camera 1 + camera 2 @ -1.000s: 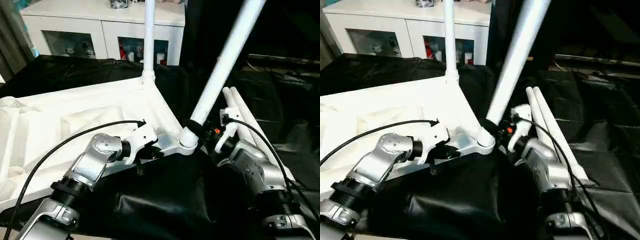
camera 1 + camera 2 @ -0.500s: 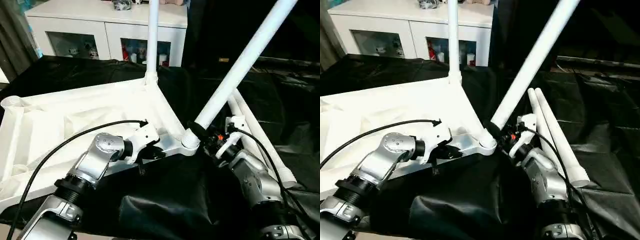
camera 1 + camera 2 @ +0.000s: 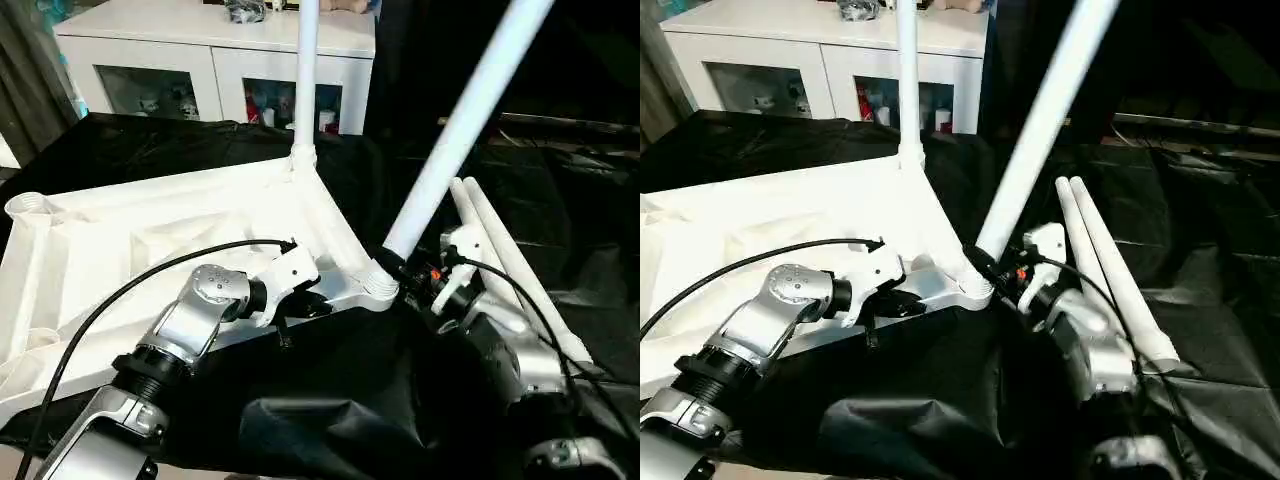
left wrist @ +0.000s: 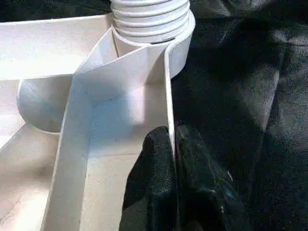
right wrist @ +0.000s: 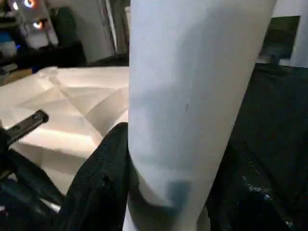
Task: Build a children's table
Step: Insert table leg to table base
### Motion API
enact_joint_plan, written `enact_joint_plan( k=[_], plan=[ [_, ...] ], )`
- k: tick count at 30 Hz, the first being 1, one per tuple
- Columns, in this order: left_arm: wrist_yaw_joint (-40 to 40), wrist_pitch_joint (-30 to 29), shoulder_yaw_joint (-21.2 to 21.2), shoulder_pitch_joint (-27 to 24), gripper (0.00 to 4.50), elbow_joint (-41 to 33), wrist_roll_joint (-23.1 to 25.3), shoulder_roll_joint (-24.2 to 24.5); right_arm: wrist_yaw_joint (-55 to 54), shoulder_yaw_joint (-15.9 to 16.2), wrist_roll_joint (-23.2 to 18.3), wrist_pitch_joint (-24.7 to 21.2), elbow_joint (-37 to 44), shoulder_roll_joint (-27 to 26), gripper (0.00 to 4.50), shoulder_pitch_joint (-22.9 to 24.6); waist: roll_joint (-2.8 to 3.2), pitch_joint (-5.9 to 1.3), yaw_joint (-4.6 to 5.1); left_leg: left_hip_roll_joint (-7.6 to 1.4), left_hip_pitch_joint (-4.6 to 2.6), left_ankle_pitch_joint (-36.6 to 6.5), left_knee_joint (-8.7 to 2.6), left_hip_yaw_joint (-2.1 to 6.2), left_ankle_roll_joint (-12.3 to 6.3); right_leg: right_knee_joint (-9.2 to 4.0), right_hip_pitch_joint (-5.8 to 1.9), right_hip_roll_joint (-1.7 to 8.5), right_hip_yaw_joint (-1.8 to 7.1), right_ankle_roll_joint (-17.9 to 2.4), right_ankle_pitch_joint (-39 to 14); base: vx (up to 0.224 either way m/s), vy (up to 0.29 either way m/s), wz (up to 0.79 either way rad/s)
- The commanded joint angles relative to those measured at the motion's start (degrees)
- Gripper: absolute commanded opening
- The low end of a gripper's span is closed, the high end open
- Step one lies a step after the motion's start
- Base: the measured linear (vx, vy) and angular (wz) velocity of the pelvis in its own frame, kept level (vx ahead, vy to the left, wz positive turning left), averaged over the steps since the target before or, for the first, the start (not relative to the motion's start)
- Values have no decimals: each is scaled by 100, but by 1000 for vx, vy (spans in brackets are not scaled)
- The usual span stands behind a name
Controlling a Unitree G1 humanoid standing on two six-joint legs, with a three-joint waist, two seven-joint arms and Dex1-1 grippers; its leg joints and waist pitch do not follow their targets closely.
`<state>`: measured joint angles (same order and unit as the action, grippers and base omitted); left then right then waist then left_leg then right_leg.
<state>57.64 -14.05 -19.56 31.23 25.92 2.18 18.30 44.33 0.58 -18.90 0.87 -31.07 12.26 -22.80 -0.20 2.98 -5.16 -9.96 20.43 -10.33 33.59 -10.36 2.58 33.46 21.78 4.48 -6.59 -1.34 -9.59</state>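
Left eye view has the tabletop (image 3: 150, 250) lying underside up on the black cloth (image 3: 350, 400), its near corner socket (image 3: 379, 287) close to the robot. A leg (image 3: 455, 135) stands tilted in that socket; half a second ago it leaned farther away from the tabletop, and now it has swung back steeper, close to its slant of a second ago. At the tabletop's far corner, another leg (image 3: 306, 70) stands upright, as before. Two spare legs (image 3: 510, 270) lie on the cloth just beyond the near socket, away from the tabletop.

The left gripper (image 4: 173, 144) remains pinched shut on the tabletop's thin rim wall beside the near socket, one black finger on each side. The right gripper (image 3: 405, 272) is clamped around the tilted leg's base just above the socket, fingers (image 5: 103, 178) hugging the tube.

Behind the tabletop's far corner stands a white cabinet (image 3: 210, 50).
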Motion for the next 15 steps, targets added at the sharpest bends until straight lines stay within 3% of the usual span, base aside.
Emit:
enact_joint_plan(
  k=[1,5,8,15],
  plan=[
    [9,289,71,221,0,-114,-95,-70,137,426,656,-115,-424,212,186,208,-52,-313,25,-371,-78,-1697,-418,167,-146,-568,-164,569,365,-664,-2891,0,0,0],
    [52,320,49,227,0,-110,-77,-40,373,588,750,-94,-433,317,186,150,-60,-303,39,-371,-72,-1750,-423,174,-123,-575,-163,557,353,-591,-3014,0,0,0],
    [90,338,41,234,0,-114,-78,-25,566,725,815,-69,-445,421,186,121,-61,-304,31,-367,-107,-1851,-412,173,-126,-607,-139,570,355,-579,-3151,0,0,0],
    [325,454,26,247,0,-166,-152,36,892,787,878,-8,-664,555,186,-11,-63,-313,31,-386,-75,-1750,-428,174,-181,-555,-159,560,369,-711,-2785,0,0,0]
  ],
)
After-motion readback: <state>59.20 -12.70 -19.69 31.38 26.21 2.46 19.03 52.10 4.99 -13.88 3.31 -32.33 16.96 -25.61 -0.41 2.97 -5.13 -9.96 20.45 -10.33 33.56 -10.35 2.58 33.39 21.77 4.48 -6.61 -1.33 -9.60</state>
